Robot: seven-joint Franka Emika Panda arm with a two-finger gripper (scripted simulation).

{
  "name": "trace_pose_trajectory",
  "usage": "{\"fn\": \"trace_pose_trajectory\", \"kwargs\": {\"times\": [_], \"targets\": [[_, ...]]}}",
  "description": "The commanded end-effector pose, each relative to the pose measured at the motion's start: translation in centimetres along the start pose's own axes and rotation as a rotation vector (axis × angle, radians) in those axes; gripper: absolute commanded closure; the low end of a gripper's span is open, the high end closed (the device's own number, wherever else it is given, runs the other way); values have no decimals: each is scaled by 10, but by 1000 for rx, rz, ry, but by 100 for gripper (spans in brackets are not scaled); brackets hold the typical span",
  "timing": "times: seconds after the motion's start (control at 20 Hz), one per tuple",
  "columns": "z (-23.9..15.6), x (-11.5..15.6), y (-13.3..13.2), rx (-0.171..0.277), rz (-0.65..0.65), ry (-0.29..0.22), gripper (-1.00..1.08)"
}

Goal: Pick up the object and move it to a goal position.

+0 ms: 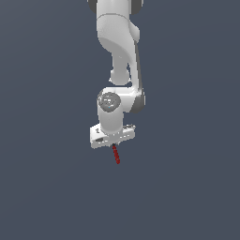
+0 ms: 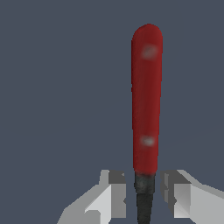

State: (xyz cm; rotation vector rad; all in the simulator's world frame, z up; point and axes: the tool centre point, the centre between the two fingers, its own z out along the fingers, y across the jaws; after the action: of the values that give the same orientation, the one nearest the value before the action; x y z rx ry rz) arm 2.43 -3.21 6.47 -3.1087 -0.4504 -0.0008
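Fingers (image 2: 114, 197) of the end effector (image 1: 114, 145) sit either side of the rod's (image 1: 116, 155) black tip, apparently gripping it; the red shaft hangs below the arm (image 1: 117, 42).

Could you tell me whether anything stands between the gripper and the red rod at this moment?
Nothing visible does. The red rod sits with its black tip between the gripper's fingers, the red part sticking out beyond them. In the exterior view it hangs below the gripper against a bare background. No goal marker is visible.

Plain slate-blue backdrop (image 1: 42, 187) (featureless, evenly lit) on every side.
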Motion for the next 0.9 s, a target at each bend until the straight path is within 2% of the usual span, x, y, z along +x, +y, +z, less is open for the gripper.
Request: {"fn": "trace_pose_trajectory", "kwargs": {"times": [0.0, 0.4, 0.85], "targets": [[-16, 14, 0, 0, 0, 0, 108], [-59, 54, 0, 0, 1, 0, 108], [-78, 74, 1, 0, 2, 0, 108]]}}
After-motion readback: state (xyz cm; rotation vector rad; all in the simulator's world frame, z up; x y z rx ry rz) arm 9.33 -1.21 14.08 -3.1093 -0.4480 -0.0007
